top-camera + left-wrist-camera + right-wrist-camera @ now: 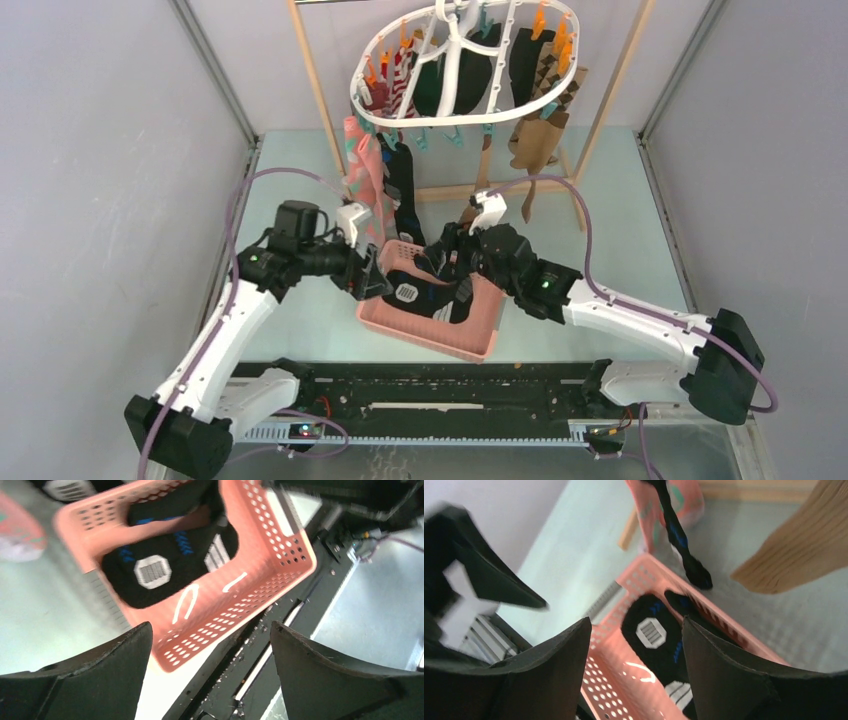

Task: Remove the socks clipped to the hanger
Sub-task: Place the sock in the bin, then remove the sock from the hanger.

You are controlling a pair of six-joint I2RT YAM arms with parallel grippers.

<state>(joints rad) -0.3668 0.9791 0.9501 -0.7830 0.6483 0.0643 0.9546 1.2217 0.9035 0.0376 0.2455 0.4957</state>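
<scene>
**A:** Closest to the lens is the left gripper (pixel 210 630). Its two dark fingers are spread wide with nothing between them.

**B:** What's below it?

**A:** The pink basket (pixel 285 555). The gripper sits at its left wall. A black sock (pixel 165 565) with white and blue marks lies flat inside.

**B:** And the right gripper?

**A:** The right gripper (pixel 635 622) is parted too and holds nothing. It hangs over the basket's right half, looking down on that same sock.

**B:** Where is the basket?

**A:** It's on the table (pixel 620 230), turned askew, by the middle of the near edge.

**B:** And the hanger?

**A:** The hanger (pixel 452 55) hangs tilted in the wooden rack (pixel 316 90), above the table's far edge. A long pink sock (pixel 362 165) is clipped at its lower left rim. A hanging black sock (pixel 400 185) is just beside it, with its toe close to the basket's far rim. A tan-brown sock (pixel 537 140) dangles on the right. A red-and-white striped sock (pixel 395 90) and some darker ones hang inside the ring.
</scene>
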